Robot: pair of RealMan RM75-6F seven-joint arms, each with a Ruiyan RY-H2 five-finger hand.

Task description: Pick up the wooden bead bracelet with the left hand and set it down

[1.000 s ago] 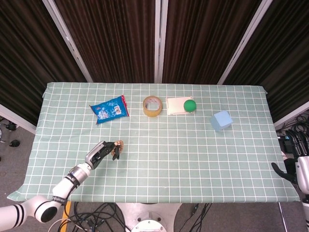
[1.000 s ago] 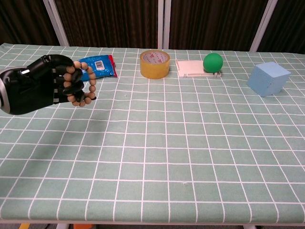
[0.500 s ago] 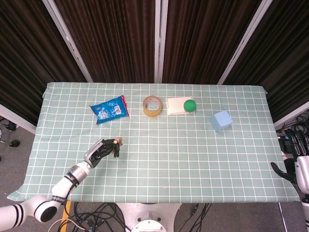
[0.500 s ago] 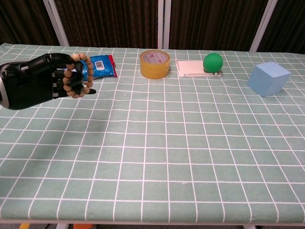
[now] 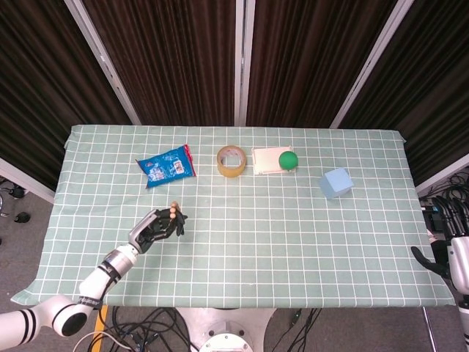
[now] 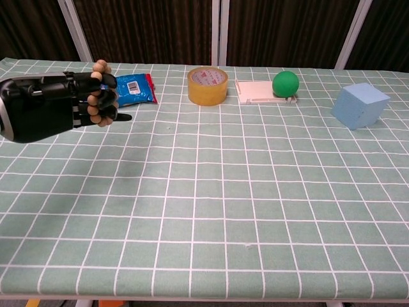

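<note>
My left hand (image 5: 156, 228) (image 6: 45, 105) hovers above the near left part of the table, its dark fingers curled around the wooden bead bracelet (image 6: 99, 96) (image 5: 173, 210). The brown beads stick out above and in front of the fingers. The bracelet is lifted off the checked cloth. Much of the bead loop is hidden inside the grip. My right hand (image 5: 440, 265) hangs beside the table's right edge, off the cloth; its fingers are too small to read.
A blue snack bag (image 5: 166, 166) (image 6: 131, 89) lies just behind the left hand. A roll of tape (image 5: 231, 160) (image 6: 208, 85), a green ball (image 5: 288, 160) (image 6: 285, 83) on a white tray (image 6: 255, 90) and a light blue cube (image 5: 335, 183) (image 6: 360, 105) stand along the back.
The left hand has risen and turned, carrying the bracelet up and slightly back; the beads now stand more upright above the fingers. The right hand has not moved.
</note>
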